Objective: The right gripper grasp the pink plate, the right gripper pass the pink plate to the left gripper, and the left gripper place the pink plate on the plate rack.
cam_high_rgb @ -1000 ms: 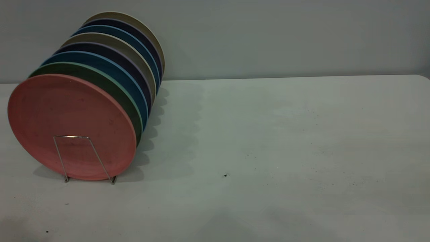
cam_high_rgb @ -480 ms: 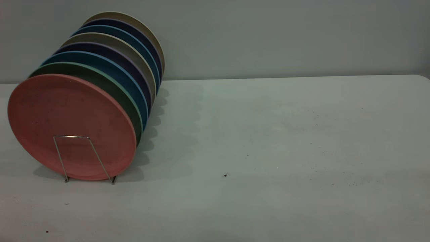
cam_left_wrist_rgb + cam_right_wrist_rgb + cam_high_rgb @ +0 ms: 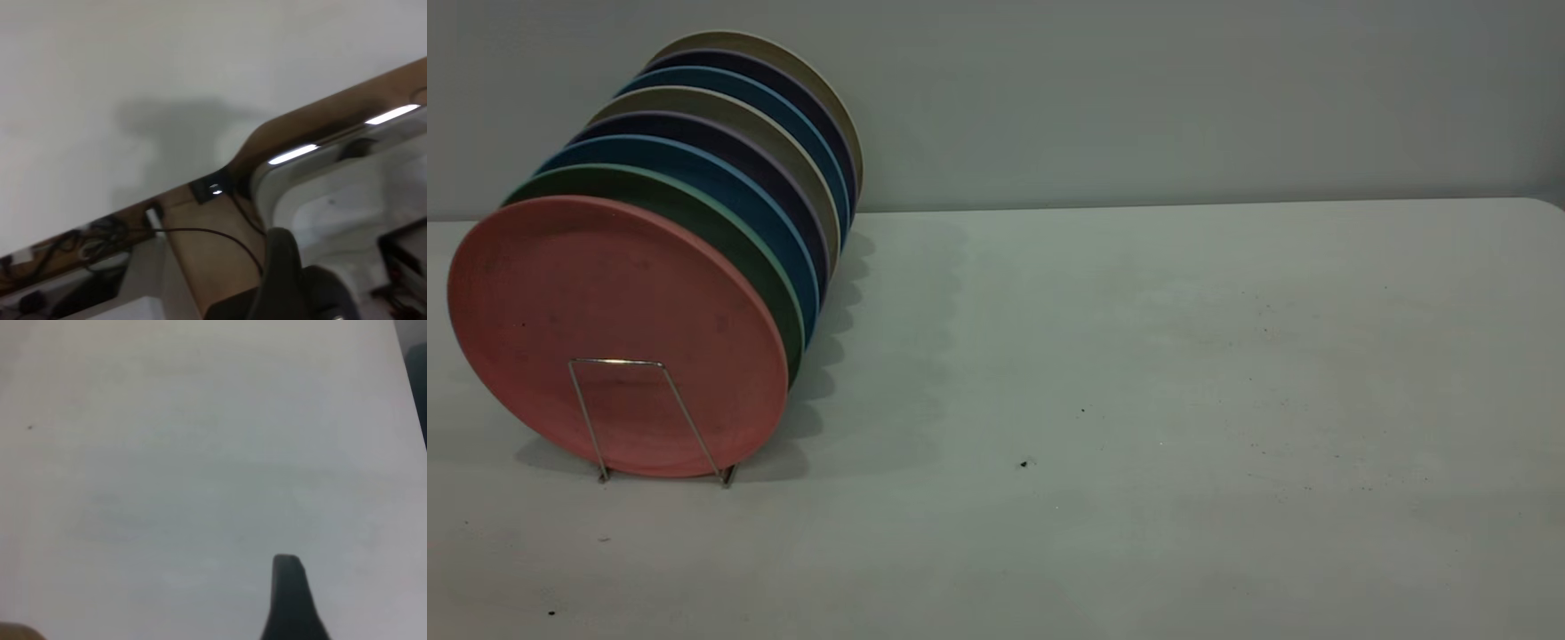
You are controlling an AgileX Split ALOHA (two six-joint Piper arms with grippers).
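Observation:
The pink plate stands on edge in the front slot of the plate rack, at the table's left in the exterior view; a wire loop of the rack crosses its lower face. Neither gripper shows in the exterior view. A black part of my left gripper shows in the left wrist view, over the table's edge and away from the plate. A black part of my right gripper shows in the right wrist view above bare table. Nothing is held by either one in view.
Behind the pink plate stand a green plate and several more in blue, dark and beige, in a row toward the wall. The grey table stretches right of the rack. The left wrist view shows cables and a wooden edge beyond the table.
A faint shadow at the table's front edge has faded away. The plates and the rack have not moved.

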